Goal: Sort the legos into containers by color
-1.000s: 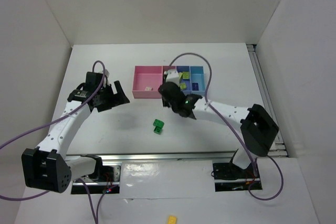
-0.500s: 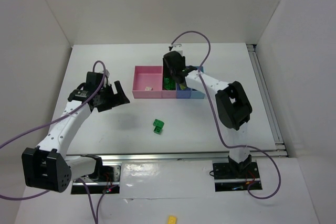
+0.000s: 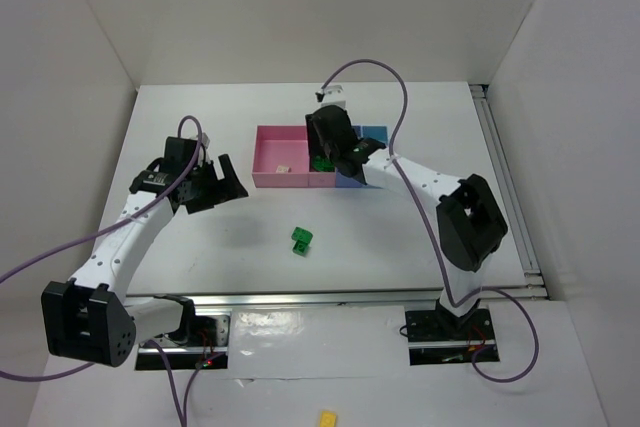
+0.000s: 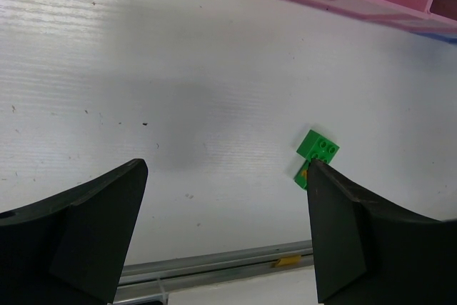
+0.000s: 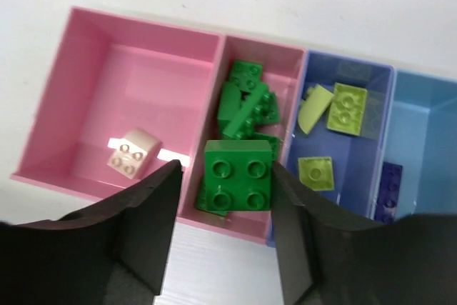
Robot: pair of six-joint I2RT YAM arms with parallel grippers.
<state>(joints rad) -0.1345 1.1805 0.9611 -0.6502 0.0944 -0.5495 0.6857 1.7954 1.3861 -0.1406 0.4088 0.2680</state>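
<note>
My right gripper [image 5: 225, 167] hovers over the narrow pink tray [image 5: 287, 76], which holds several green legos [image 5: 246, 101]. A green two-by-two brick [image 5: 237, 175] sits between its fingers, against the right finger [image 5: 296, 226] and with a gap to the left one; the jaws stand wider than the brick. The blue tray [image 5: 357, 149] holds yellow-green legos [image 5: 348, 107], and the light blue tray [image 5: 428, 133] a purple one [image 5: 389, 183]. My left gripper [image 4: 225, 166] is open above the table, with a green brick [image 4: 318, 149] lying by its right finger.
The wide pink tray [image 5: 136, 83] holds one cream brick [image 5: 131, 153]. In the top view the tray row [image 3: 280, 142] lies mid-table, the loose green brick [image 3: 301, 239] in front of it. An opaque yellow brick [image 3: 327, 416] lies beyond the near rail.
The right arm swung from in front of the trays up over the tray row, carrying the green brick, and now sits above the narrow pink tray. The left arm stayed still.
</note>
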